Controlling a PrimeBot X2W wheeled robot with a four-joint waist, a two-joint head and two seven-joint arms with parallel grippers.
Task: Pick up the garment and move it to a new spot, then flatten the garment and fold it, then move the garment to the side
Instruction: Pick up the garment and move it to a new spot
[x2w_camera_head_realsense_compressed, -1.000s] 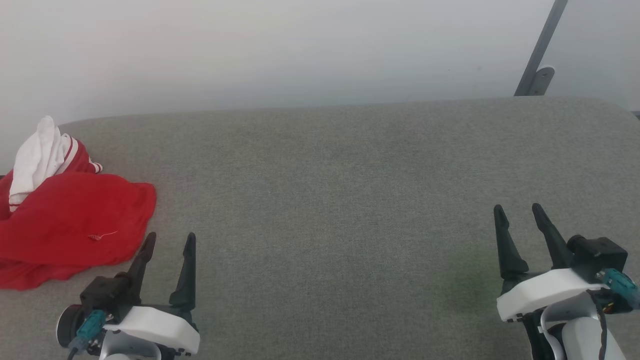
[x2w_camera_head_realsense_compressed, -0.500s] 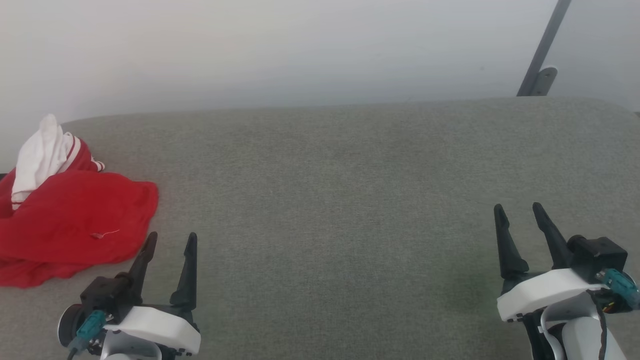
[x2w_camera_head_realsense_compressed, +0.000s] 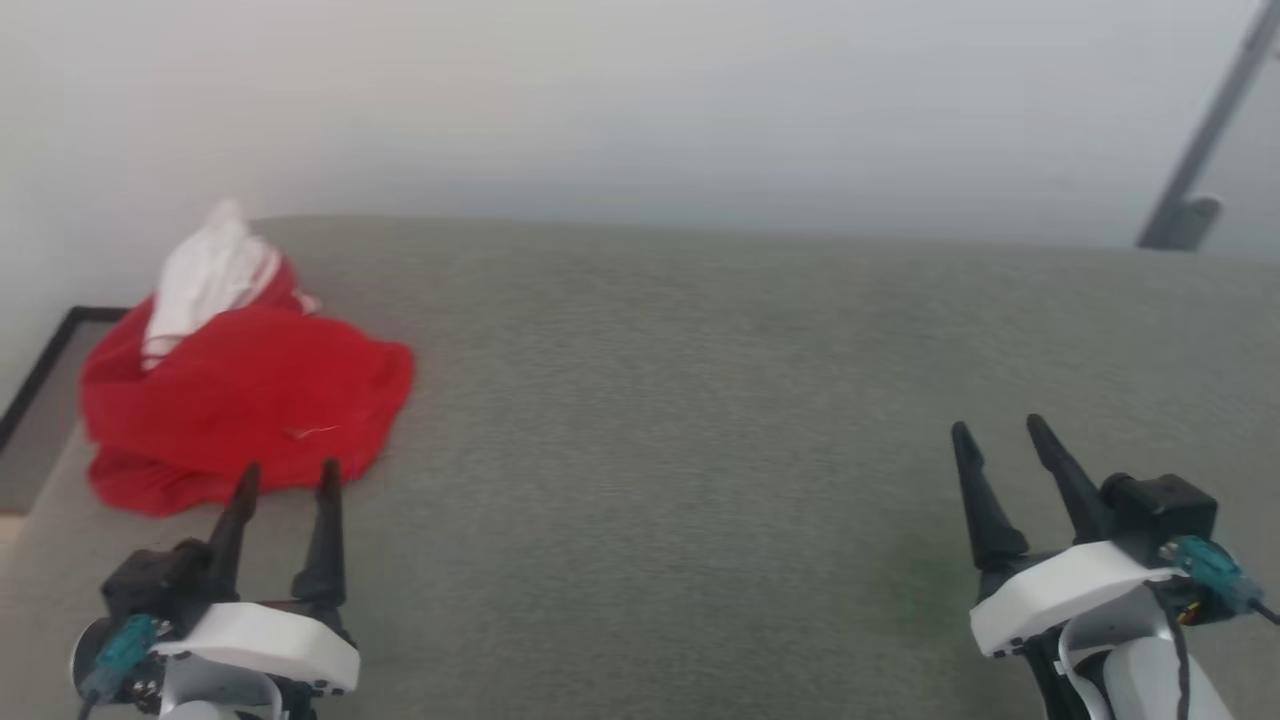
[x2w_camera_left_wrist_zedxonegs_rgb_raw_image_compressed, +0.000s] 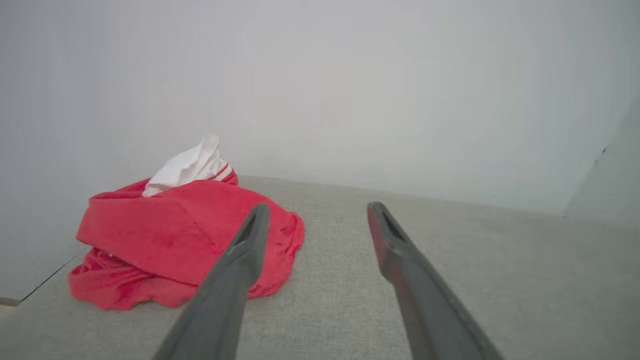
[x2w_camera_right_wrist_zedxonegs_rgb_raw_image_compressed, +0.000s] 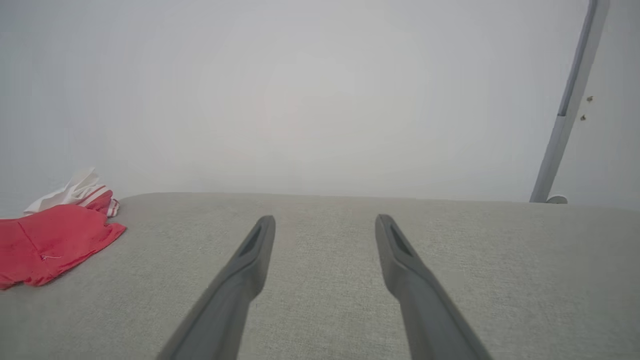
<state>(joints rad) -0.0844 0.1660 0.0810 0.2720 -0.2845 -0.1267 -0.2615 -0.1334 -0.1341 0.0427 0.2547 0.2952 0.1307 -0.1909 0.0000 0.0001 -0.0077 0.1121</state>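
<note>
Nothing is done yet: the garment (x2w_camera_head_realsense_compressed: 240, 410) is lying crumpled at ten o'clock on the grey worktop (x2w_camera_head_realsense_compressed: 700, 400), ungrasped. The left end effector (x2w_camera_head_realsense_compressed: 289, 467) is hovering near it, spread and empty. The right end effector (x2w_camera_head_realsense_compressed: 998, 425), at four o'clock, is spread too. Lifting, flattening and folding are all remaining. Compared with a second ago, the head camera is swinging left, so the garment is sitting further into view.

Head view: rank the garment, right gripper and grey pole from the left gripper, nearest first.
1. garment, just ahead of the left gripper.
2. right gripper, across at lower right.
3. grey pole, far upper right corner.
</note>
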